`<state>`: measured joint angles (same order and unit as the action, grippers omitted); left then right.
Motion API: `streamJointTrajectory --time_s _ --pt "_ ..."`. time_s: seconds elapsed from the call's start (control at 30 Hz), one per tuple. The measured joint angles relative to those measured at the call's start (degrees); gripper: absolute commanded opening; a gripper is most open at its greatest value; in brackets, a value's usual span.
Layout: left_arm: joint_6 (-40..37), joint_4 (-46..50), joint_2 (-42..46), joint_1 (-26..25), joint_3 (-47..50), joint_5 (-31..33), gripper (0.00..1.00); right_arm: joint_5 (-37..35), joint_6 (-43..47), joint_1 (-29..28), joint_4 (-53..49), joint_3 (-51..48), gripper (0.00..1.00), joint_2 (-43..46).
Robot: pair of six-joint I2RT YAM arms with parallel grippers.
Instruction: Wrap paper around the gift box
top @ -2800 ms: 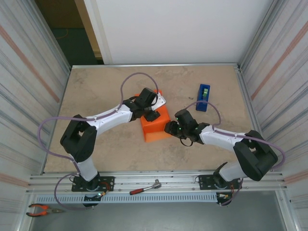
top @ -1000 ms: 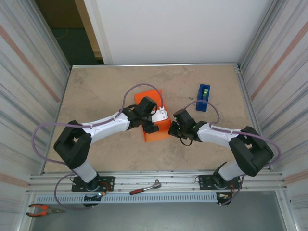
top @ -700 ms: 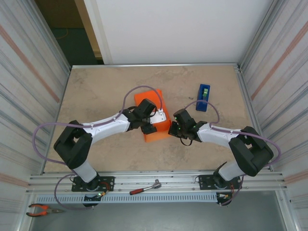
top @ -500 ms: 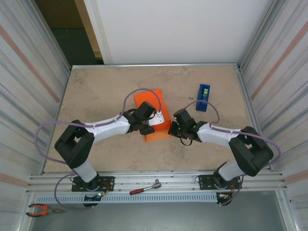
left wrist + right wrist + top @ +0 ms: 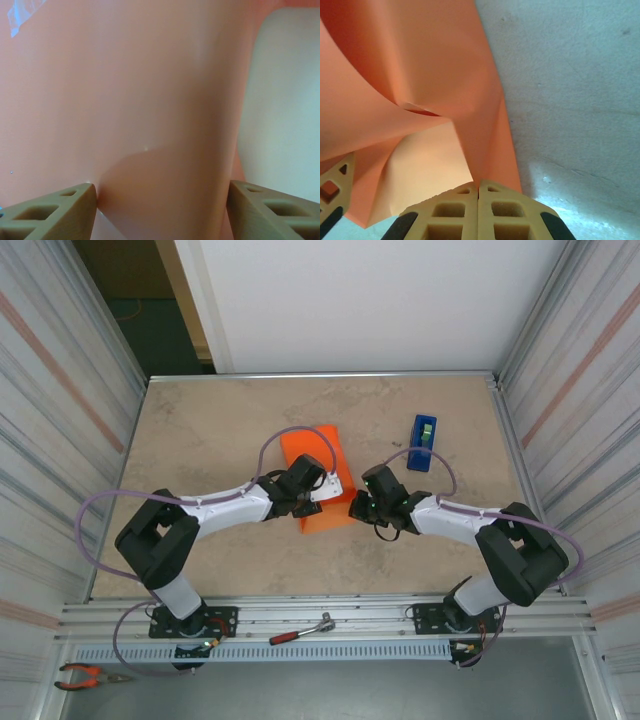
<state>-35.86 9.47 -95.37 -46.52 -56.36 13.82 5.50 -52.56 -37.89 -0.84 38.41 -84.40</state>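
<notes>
Shift: left pincer (image 5: 316, 494) backs toward the near edge.
Jaws apart astride gift box (image 5: 314, 462); right pincer (image 5: 479, 188) clamped on paper (image 5: 420, 75), so the fold looks held.

The beige table (image 5: 200, 430) bears the gift box (image 5: 308, 448) in paper (image 5: 326, 519) and a blue tape dispenser (image 5: 423, 442).

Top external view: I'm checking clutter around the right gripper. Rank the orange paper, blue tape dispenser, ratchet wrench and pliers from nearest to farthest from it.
From the right gripper:
1. orange paper, at its fingertips, on its left.
2. blue tape dispenser, beyond it, to the far right.
3. ratchet wrench, near edge, centre.
4. pliers, near-left corner.
</notes>
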Motion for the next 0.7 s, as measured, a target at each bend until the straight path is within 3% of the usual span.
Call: streamJointTrajectory --time_s 0.43,0.7 --pt "0.02 -1.4 -0.11 -0.72 0.68 0.85 0.68 4.26 -4.35 1.64 7.96 -2.29 0.0 0.15" --pt "0.0 -1.66 -0.24 -1.01 0.68 0.87 0.67 5.46 -8.31 1.6 18.08 -6.01 0.0 -1.55"
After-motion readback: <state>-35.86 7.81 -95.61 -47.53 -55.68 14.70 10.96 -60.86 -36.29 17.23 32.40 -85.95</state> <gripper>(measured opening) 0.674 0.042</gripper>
